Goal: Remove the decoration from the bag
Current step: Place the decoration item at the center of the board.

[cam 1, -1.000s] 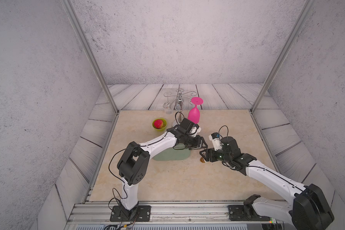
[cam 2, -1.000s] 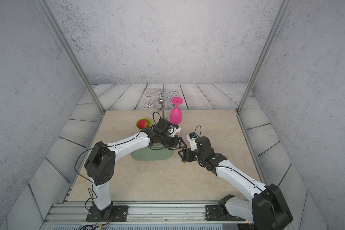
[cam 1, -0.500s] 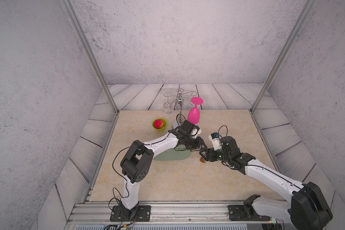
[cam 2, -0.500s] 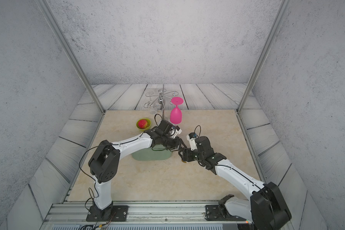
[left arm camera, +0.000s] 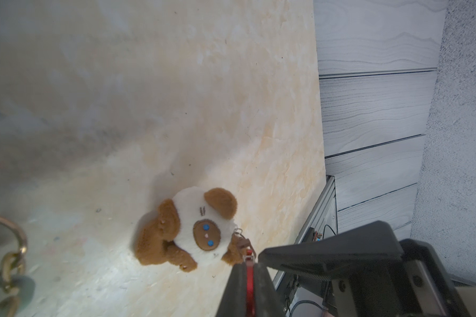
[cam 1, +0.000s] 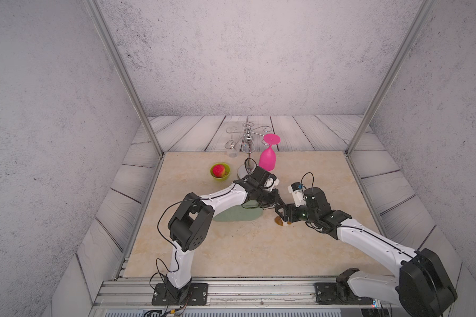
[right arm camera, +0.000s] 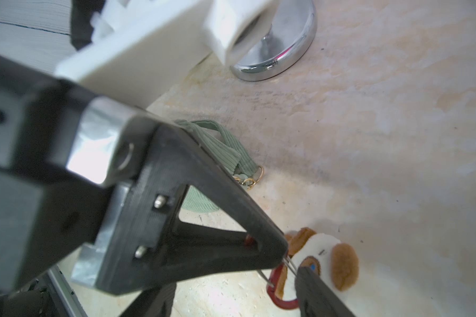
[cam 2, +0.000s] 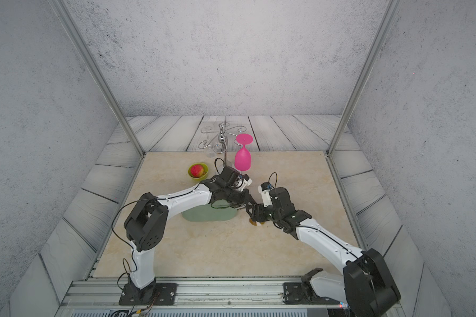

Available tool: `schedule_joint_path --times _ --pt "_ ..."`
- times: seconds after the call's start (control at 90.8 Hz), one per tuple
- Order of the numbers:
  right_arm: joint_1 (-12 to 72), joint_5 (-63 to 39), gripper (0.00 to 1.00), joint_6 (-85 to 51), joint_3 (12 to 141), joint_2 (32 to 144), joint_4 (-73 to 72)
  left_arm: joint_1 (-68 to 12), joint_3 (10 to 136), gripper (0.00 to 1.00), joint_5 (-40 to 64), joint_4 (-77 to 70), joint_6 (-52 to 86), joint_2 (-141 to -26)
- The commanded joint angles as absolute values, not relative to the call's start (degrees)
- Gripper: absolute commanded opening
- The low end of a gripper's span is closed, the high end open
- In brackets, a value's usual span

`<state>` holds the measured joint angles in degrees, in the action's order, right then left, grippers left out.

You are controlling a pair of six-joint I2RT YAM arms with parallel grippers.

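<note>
In both top views the soft sage-green fabric bag (cam 1: 235, 215) lies mid-desk (cam 1: 231, 252), partly under the left arm. The left claw (cam 1: 278, 205) and right claw (cam 1: 283, 216) meet just past the bag's end, crowding over the small white-and-brown plush decoration (cam 1: 280, 221). Behind them stand a lime-green bowl (cam 1: 221, 177) holding a red apple (cam 1: 218, 170), a chrome glass rack (cam 1: 247, 137) and an upturned pink goblet (cam 1: 267, 160).

In the left wrist view the left claw is pinched onto the decoration's red clasp (left arm camera: 249, 277). The plush head lies on the desk, apart from the bag's gold ring (left arm camera: 23, 241).

In the right wrist view the left claw's black finger (right arm camera: 231, 200) blocks much of the bag. The right claw stands wide, one finger (right arm camera: 319, 296) just beside the clasp.
</note>
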<state>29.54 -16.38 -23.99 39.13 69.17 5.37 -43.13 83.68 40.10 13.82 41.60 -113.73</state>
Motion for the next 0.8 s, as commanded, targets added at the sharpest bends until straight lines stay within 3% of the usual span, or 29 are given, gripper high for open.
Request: schedule_joint_path --times 0.0,0.65,0.793 --pt "29.3 -16.6 0.74 -24.4 40.9 68.5 5.9 -43.5 82.8 0.00 39.5 13.2 41.4 -115.2" --pt "27.2 -2.6 0.74 -30.2 35.1 54.1 12.0 -43.2 93.1 0.00 26.6 16.1 33.7 -125.1" --pt "27.2 -1.7 0.74 -30.8 33.7 51.6 13.0 -43.2 94.7 0.24 27.2 16.4 33.4 -125.5"
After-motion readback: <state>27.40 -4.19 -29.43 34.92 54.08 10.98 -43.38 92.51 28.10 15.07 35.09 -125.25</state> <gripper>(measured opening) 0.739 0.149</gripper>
